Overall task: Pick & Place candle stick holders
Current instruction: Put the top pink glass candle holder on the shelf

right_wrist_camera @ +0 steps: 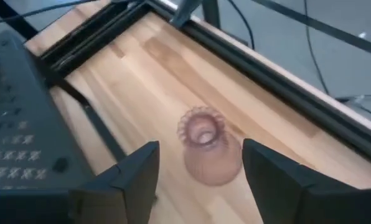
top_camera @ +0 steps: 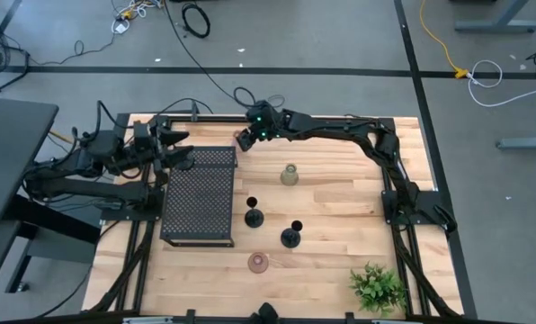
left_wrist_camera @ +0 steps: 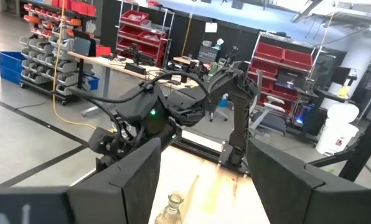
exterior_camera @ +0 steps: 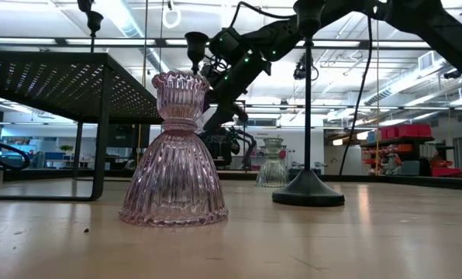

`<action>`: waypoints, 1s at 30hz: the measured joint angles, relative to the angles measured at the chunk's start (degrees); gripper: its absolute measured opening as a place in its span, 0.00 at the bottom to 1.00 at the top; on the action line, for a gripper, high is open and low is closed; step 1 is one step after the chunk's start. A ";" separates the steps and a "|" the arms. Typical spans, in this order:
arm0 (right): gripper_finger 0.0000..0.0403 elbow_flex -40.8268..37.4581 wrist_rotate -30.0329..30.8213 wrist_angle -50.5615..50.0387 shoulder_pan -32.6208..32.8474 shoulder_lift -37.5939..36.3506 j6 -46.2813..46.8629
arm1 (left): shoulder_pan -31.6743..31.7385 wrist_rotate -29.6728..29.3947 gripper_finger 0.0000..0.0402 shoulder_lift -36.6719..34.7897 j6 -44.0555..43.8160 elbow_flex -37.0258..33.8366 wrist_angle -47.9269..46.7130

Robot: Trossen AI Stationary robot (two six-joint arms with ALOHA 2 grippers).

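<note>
Pink ribbed glass holder [right_wrist_camera: 204, 144] mid-frame | right gripper [right_wrist_camera: 201, 180] open above | risk: off-centre closing tips it | left gripper [left_wrist_camera: 201, 180] open, idle upper left.

Right gripper [top_camera: 246, 137] is positioned at the far table edge, just beside the perforated stand [top_camera: 199, 205]. Left gripper [top_camera: 180, 157] is held over the stand's far end. Pale green holder [top_camera: 289, 175], two black holders [top_camera: 254, 216] [top_camera: 291, 236] and pink holder [top_camera: 258, 262] are seen mid-table; plant [top_camera: 377, 288] is set at the near right corner.
</note>
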 joint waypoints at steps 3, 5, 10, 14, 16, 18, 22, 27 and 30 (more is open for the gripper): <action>0.60 0.09 0.12 2.66 -0.07 0.93 -0.10 | 0.00 0.00 0.60 0.00 -0.01 0.00 0.02; 0.62 0.07 0.73 3.29 -0.15 1.88 -0.45 | 0.00 0.00 0.60 0.00 -0.18 0.00 0.23; 0.64 0.05 0.62 5.95 -0.15 2.22 -0.18 | -0.02 0.00 0.60 0.02 -0.36 -0.09 0.86; 0.64 0.07 0.38 5.58 0.18 2.14 -0.65 | -0.02 0.02 0.60 0.02 -1.13 -0.09 1.07; 0.64 0.07 -0.63 5.45 0.39 2.15 -0.59 | -0.02 0.02 0.60 0.02 -1.20 -0.09 1.07; 0.64 0.07 -1.49 5.32 0.62 2.15 -0.48 | -0.02 0.01 0.60 0.14 -1.20 -0.09 1.05; 0.64 -0.02 -4.15 6.98 1.13 0.28 0.18 | -0.07 -0.31 0.60 2.32 -1.23 0.02 1.13; 0.64 0.11 -4.13 6.72 2.72 -3.48 -1.93 | -0.12 -2.03 0.60 7.27 0.60 0.55 3.13; 0.64 0.02 -3.00 5.58 3.44 -4.50 -3.40 | -0.07 -2.90 0.60 9.38 1.04 2.67 2.18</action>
